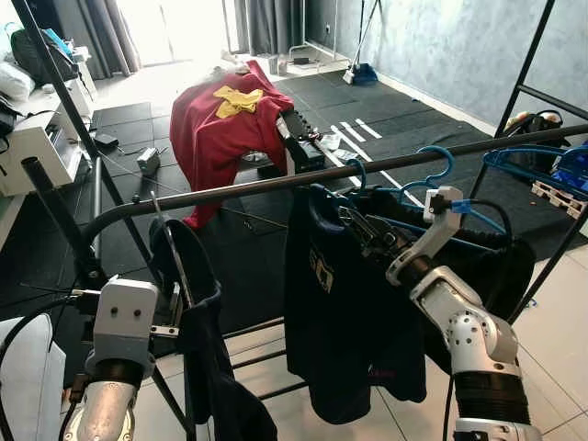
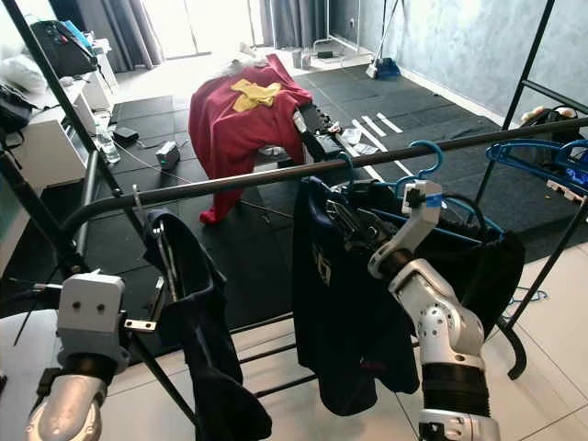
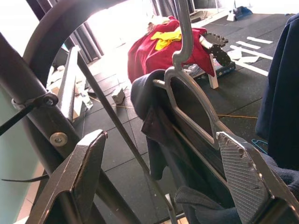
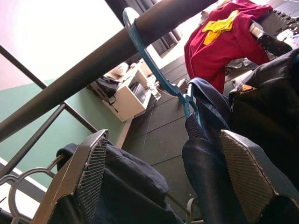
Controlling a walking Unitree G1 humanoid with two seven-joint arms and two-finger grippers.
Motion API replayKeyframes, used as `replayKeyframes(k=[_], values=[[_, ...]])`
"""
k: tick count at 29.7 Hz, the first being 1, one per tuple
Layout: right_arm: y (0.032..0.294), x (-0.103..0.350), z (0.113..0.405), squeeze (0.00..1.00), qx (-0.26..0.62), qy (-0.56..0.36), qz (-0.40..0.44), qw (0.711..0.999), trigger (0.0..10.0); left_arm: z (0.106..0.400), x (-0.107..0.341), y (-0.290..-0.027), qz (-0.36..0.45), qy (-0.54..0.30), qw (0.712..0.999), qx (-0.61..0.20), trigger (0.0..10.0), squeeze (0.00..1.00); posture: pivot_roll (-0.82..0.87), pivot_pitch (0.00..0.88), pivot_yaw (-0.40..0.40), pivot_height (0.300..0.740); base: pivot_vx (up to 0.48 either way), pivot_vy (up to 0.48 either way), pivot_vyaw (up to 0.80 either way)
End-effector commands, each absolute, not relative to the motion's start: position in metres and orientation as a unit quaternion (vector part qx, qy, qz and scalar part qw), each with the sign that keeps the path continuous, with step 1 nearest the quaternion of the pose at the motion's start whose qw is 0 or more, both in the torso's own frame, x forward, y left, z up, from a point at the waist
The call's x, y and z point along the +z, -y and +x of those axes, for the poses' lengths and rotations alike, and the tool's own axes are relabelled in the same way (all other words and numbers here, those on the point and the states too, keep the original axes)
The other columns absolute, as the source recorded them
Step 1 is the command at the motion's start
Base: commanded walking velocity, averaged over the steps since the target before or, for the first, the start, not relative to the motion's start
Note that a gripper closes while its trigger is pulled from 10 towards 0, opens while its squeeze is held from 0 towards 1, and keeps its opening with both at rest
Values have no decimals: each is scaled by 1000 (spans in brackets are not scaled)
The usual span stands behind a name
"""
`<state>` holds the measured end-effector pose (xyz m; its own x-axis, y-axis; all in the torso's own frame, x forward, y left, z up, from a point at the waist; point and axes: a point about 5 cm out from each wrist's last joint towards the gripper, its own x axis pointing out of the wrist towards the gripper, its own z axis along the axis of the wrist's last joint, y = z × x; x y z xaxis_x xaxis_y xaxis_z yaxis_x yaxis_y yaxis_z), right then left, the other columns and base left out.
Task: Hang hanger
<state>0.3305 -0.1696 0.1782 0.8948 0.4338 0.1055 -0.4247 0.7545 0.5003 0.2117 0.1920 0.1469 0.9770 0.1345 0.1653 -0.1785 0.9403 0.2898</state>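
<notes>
A dark rail [image 1: 276,181] crosses the rack. Near its left bend a grey metal hanger [image 1: 172,250] carrying a dark garment [image 1: 207,358] has its hook up at the rail. My left gripper [image 3: 162,140] is open just below and beside it. The hanger's arm [image 3: 191,116] runs between the fingers, close to one pad [image 3: 240,172], and cloth hangs behind that finger. At mid-rail a blue hanger [image 4: 140,42] hooks over the rail and holds a navy garment [image 1: 335,312]. My right gripper [image 1: 347,219] is open at that garment's collar, with fabric between its fingers.
More blue hangers [image 1: 533,161] crowd the rail's right end. Black rack uprights stand at the left [image 1: 55,83] and the right [image 1: 528,64]. Behind the rack a red garment with a yellow emblem [image 1: 230,119] lies over a bench on black mats. A white shelf [image 1: 37,147] stands far left.
</notes>
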Motion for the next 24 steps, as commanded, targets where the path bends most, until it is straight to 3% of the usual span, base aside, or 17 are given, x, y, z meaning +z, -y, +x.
replayKeyframes(k=[1,7,10,14,15,17,18,24], values=[[170,177,330,0,229,-12,268,936,10000,212,147,-191,162,68,981,77,10000,0,-65,42,20,740,0,0,0],[170,178,331,0,224,-12,257,940,10000,212,146,-191,162,68,981,78,10000,0,-56,37,12,740,0,0,0],[170,173,336,0,185,-67,180,964,10000,211,146,-191,162,66,981,81,10000,0,-38,31,3,740,0,0,0],[170,165,338,0,166,-101,150,969,9608,209,145,-191,162,65,981,83,10000,0,-37,30,-1,740,0,0,0],[172,163,338,0,163,-106,153,969,2275,209,145,-190,162,65,981,83,10000,0,-38,30,-1,740,0,0,0],[172,163,338,0,163,-106,153,969,2275,209,145,-190,162,65,981,83,10000,0,-38,30,-1,740,0,0,0],[173,161,337,0,163,-114,149,969,0,209,146,-190,162,65,981,83,10000,0,-41,31,-1,740,0,0,0],[173,157,335,0,167,-129,137,968,0,209,146,-189,161,66,981,81,10000,0,-44,34,2,740,0,0,0]])
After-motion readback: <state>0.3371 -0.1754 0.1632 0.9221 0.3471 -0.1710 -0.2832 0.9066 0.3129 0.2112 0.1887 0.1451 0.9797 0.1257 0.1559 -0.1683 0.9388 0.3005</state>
